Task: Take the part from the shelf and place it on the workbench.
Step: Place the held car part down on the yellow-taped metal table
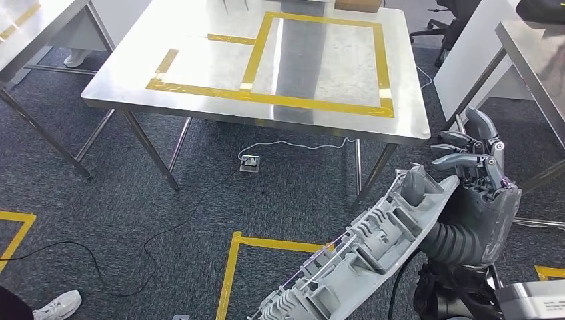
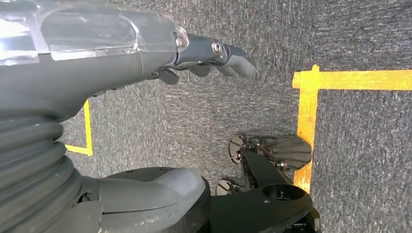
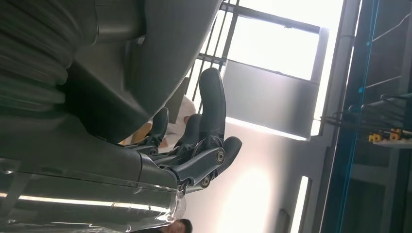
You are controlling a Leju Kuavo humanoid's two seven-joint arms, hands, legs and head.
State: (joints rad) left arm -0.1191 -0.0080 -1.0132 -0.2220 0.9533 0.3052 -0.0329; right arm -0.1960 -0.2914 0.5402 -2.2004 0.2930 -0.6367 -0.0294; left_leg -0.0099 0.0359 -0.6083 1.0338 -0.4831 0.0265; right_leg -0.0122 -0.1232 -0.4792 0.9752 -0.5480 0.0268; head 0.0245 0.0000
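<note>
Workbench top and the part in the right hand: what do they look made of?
Workbench: seemingly stainless steel, brushed and shiny, judging by its mirror-like reflections; yellow tape marks zones on it. Part, held by the right hand: matte light grey with moulded ribs, probably plastic, though cast metal can't be excluded.

Grey carpet floor (image 1: 133, 200) marked with yellow tape squares (image 1: 230, 267). Black cable (image 1: 153, 240) and white cable (image 1: 293, 144) trailing to a floor socket (image 1: 249, 163). White shoe (image 1: 60, 307) at lower left; office chair (image 1: 443, 27) at upper right.
</note>
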